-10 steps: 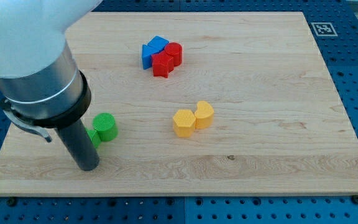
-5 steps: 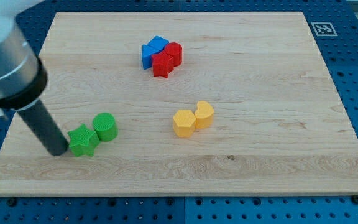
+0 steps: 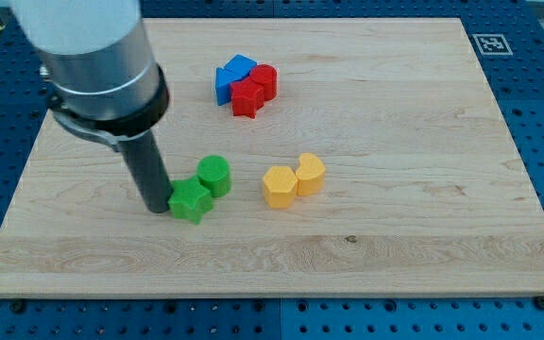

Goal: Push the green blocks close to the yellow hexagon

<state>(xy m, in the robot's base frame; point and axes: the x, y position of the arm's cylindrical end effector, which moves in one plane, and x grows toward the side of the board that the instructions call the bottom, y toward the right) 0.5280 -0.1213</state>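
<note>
- Right now we are seeing our tip [image 3: 158, 208] sitting at lower left of centre on the wooden board [image 3: 395, 255], pressing against the left side of the green star block [image 3: 191, 200].
- We are noting the tip is a bare rod end, no jaws to open or close, nothing clamped; it is only touching the green star's left edge.
- We are placing the green cylinder block [image 3: 213, 175] just up and right of the green star, the two touching.
- We are finding the yellow hexagon block [image 3: 279, 186] right of the green pair, near centre frame, with a clear gap of bare wood between it and the green cylinder.
- We are seeing a second yellow block [image 3: 311, 174], rounded, exact shape hard to tell, touching the hexagon's right side, slightly higher in frame.
- We are logging a cluster at upper centre: a blue block [image 3: 230, 76] on the left, a red star block [image 3: 247, 97] at lower right of it, a red cylinder block [image 3: 265, 79] at the cluster's right, all touching.
- We are noting that the cluster is lying well apart from the green and yellow blocks.
- We are seeing the arm's grey body [image 3: 97, 57] filling the upper left of frame above the rod.
- We are spotting a printed marker tag [image 3: 491, 42] just off the board's upper right corner.
</note>
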